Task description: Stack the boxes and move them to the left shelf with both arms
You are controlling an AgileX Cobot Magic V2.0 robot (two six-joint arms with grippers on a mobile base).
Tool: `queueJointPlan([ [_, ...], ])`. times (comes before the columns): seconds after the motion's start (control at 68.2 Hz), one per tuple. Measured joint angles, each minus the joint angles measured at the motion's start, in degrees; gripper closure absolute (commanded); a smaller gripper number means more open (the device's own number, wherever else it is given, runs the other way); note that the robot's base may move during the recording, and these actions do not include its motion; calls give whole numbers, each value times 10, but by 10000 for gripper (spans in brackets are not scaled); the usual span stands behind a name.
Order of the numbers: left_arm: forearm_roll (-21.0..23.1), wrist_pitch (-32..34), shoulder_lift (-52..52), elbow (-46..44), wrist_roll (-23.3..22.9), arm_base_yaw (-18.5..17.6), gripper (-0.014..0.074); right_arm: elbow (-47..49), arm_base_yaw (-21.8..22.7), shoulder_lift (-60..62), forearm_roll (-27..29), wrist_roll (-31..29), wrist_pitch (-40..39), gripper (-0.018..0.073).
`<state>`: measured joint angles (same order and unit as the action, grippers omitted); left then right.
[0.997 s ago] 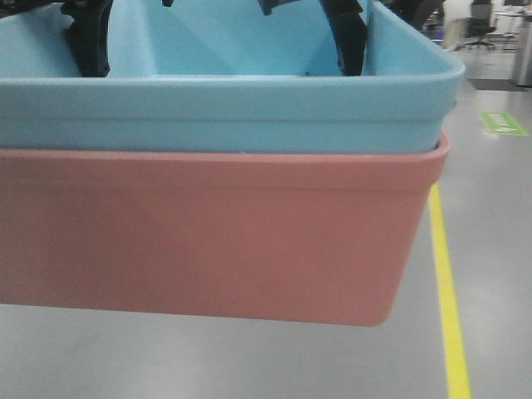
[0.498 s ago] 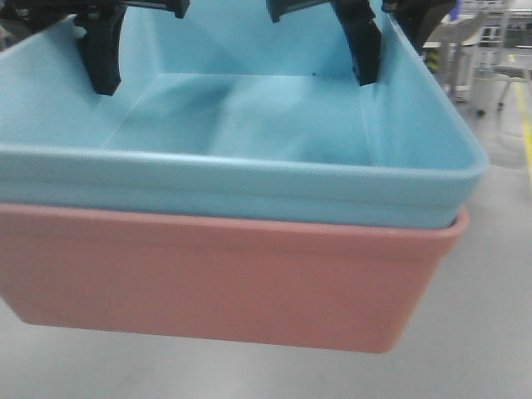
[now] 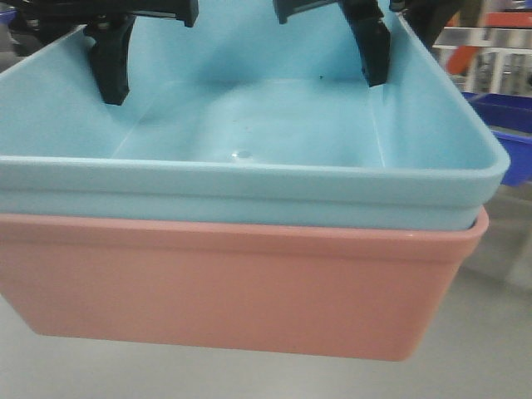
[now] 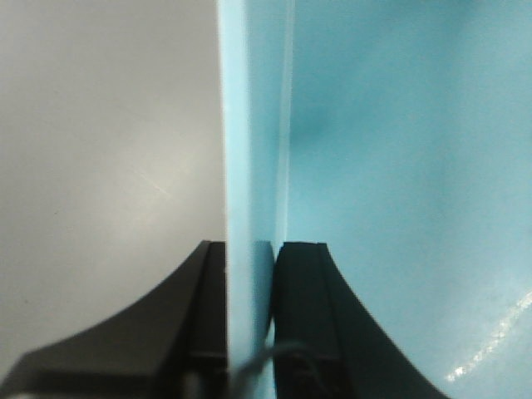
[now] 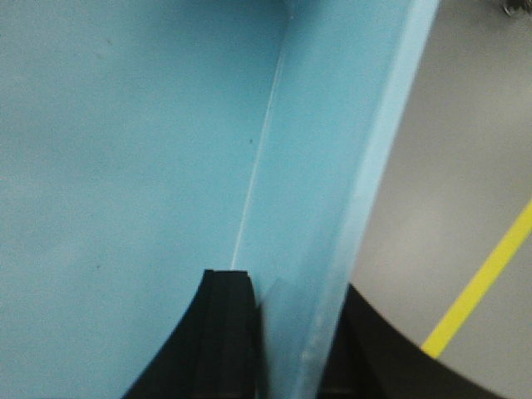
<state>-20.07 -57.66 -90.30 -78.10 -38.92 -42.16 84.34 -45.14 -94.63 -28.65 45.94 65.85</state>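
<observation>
The light sky blue tub (image 3: 249, 179) sits nested inside the salmon pink tub (image 3: 233, 287); both hang in the air close to the front camera. My left gripper (image 3: 108, 79) is shut on the stack's left wall, one finger inside the blue tub, one outside; the left wrist view shows the blue wall (image 4: 249, 166) pinched between my black fingers (image 4: 303, 316). My right gripper (image 3: 378, 62) is shut on the right wall; the right wrist view shows the blue wall (image 5: 332, 208) between my fingers (image 5: 229, 332). The left shelf is out of view.
Dark blue bins (image 3: 503, 137) stand on racking at the far right behind the tubs. Grey floor (image 3: 490, 349) lies below. A yellow floor line (image 5: 482, 283) runs under the right side of the stack.
The stacked tubs have stayed in both grippers while the background swept sideways: the yellow line and open floor left the front view, and blue bins and racking came in at the right.
</observation>
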Motion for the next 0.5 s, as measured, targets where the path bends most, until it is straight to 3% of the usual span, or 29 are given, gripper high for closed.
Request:
queueJointPlan([
  [0.498,8,3,-3,0,0,-3,608,2,0,0,1,0,19,503],
])
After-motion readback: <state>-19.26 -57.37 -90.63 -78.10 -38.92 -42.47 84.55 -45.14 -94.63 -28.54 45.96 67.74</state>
